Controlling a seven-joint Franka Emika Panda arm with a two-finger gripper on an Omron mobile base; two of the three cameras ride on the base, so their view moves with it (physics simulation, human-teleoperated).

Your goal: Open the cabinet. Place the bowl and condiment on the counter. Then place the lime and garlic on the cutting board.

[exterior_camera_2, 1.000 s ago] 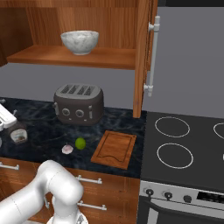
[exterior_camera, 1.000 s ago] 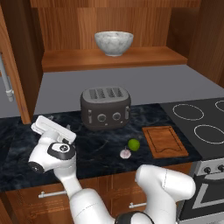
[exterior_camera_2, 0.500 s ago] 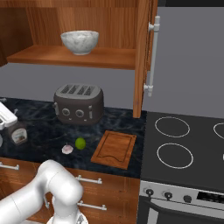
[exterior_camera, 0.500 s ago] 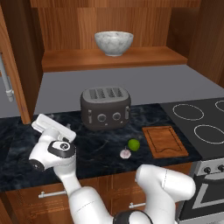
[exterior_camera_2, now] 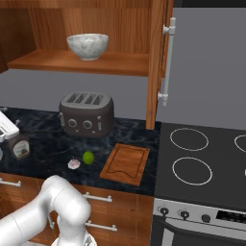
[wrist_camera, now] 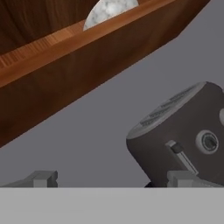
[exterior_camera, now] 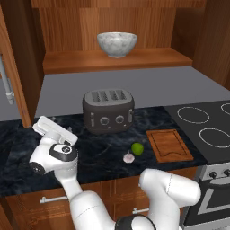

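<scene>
The cabinet (exterior_camera_2: pixel 158 57) stands open, its doors swung out to both sides. On its shelf rests the marbled bowl (exterior_camera: pixel 117 43) (exterior_camera_2: pixel 87 45) (wrist_camera: pixel 109 11). The dark condiment bottle (exterior_camera_2: pixel 20 146) stands on the counter (exterior_camera: pixel 99 150) at the left, just below my gripper (exterior_camera_2: pixel 6 129) (exterior_camera: pixel 53 130). My gripper (wrist_camera: pixel 113 179) is open and holds nothing, and it looks up past the toaster at the shelf. The lime (exterior_camera: pixel 137 148) (exterior_camera_2: pixel 88 157) and the garlic (exterior_camera: pixel 128 157) (exterior_camera_2: pixel 73 164) lie on the counter, just left of the cutting board (exterior_camera: pixel 169 144) (exterior_camera_2: pixel 126 163).
A dark four-slot toaster (exterior_camera: pixel 108 111) (exterior_camera_2: pixel 86 114) (wrist_camera: pixel 183 131) stands at the back of the counter under the shelf. A black stovetop (exterior_camera_2: pixel 202 158) lies right of the board. The open left door (exterior_camera: pixel 11 81) hangs beside the hand.
The hand has lifted very slightly above the left part of the counter. The condiment bottle has shifted a little too. Everything else is where it was.
</scene>
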